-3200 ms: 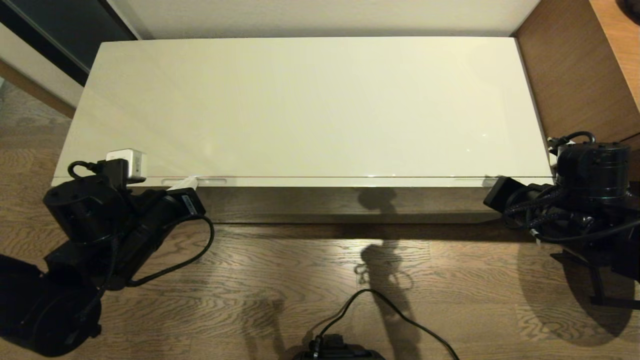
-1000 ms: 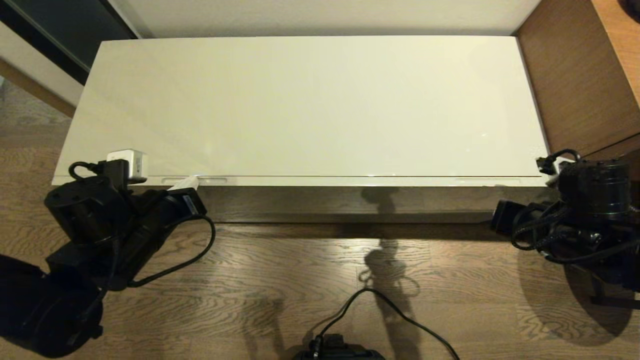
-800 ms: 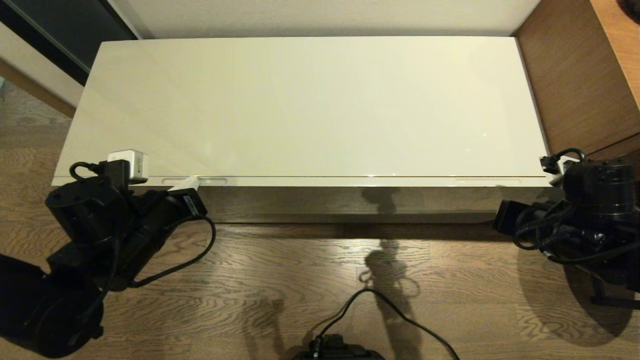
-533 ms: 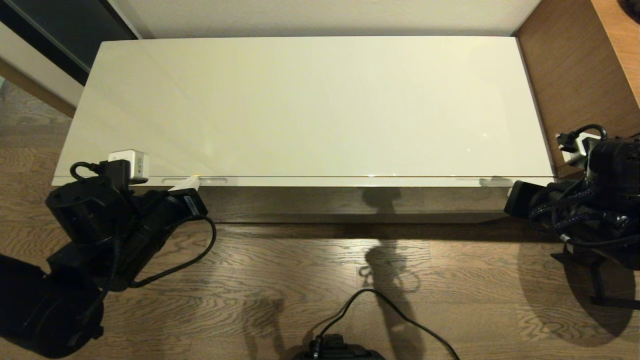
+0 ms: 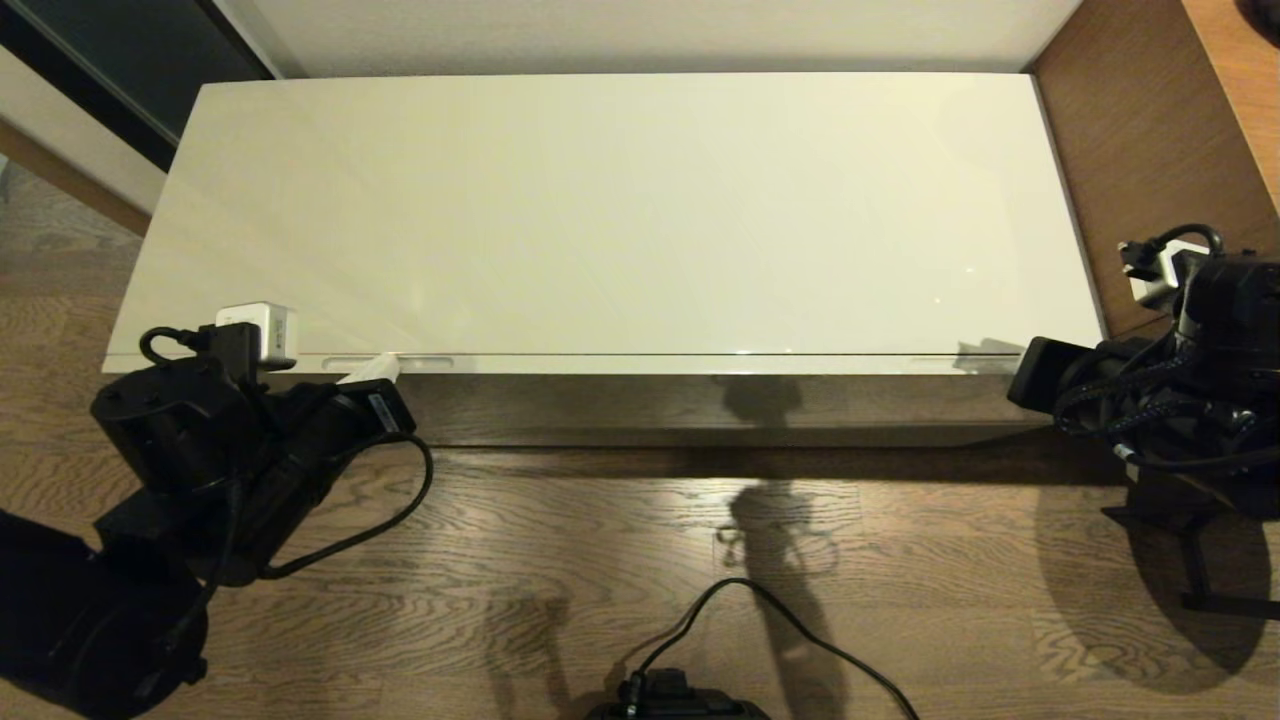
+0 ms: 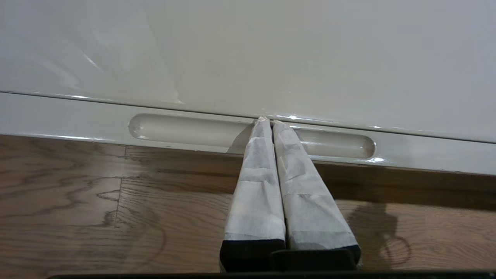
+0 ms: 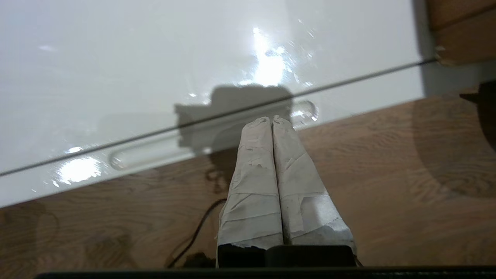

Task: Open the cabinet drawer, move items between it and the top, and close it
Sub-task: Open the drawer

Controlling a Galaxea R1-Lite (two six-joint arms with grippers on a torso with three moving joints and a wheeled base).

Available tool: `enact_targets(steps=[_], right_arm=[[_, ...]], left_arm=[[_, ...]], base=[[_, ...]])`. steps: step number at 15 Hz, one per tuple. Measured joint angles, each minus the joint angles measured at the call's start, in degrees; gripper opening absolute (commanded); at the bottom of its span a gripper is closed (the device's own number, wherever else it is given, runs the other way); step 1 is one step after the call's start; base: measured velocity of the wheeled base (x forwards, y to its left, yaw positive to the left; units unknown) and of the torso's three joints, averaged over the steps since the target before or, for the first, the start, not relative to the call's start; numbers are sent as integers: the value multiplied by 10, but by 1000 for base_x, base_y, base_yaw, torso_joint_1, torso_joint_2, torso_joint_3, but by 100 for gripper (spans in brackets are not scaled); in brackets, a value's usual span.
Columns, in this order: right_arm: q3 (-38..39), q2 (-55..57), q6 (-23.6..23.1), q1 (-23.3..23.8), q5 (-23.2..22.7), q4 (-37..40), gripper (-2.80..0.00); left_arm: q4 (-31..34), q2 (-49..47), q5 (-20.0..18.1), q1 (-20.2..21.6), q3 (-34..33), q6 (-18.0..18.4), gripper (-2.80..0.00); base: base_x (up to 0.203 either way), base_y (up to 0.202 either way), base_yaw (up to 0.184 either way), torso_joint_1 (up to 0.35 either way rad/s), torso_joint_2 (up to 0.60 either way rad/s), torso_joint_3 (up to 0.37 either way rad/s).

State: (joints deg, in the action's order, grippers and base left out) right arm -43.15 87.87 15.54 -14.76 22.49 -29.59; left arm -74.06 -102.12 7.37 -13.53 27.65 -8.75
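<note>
The cabinet drawer (image 5: 650, 364) is closed, its cream front a thin strip under the bare glossy top (image 5: 620, 210). My left gripper (image 6: 267, 121) is shut, its taped fingertips pressed into the upper edge of the left slot handle (image 6: 186, 130), also seen from the head as the left gripper (image 5: 383, 364). My right gripper (image 7: 270, 119) is shut with nothing in it, its tips at the outer end of the right slot handle (image 7: 155, 153); contact cannot be told. The right arm (image 5: 1170, 390) hangs off the cabinet's right front corner. The items are out of view.
Brown wood-grain furniture (image 5: 1150, 150) stands against the cabinet's right end. Wood floor (image 5: 560, 540) runs in front, with a black cable (image 5: 770, 610) lying on it at the near middle. A dark panel (image 5: 110, 60) stands at the back left.
My right arm has swung up from the floor side toward the cabinet's right front corner and a little outward. The left arm and the drawer have not moved.
</note>
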Motion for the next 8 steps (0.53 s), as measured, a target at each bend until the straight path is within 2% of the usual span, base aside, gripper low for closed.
enact_targets(steps=[8], right_arm=[[-1, 38, 17, -3, 10, -22, -280]], left_arm=[[0, -3, -1, -5, -2, 0, -280]], base=[[0, 0, 0, 0, 0, 0]])
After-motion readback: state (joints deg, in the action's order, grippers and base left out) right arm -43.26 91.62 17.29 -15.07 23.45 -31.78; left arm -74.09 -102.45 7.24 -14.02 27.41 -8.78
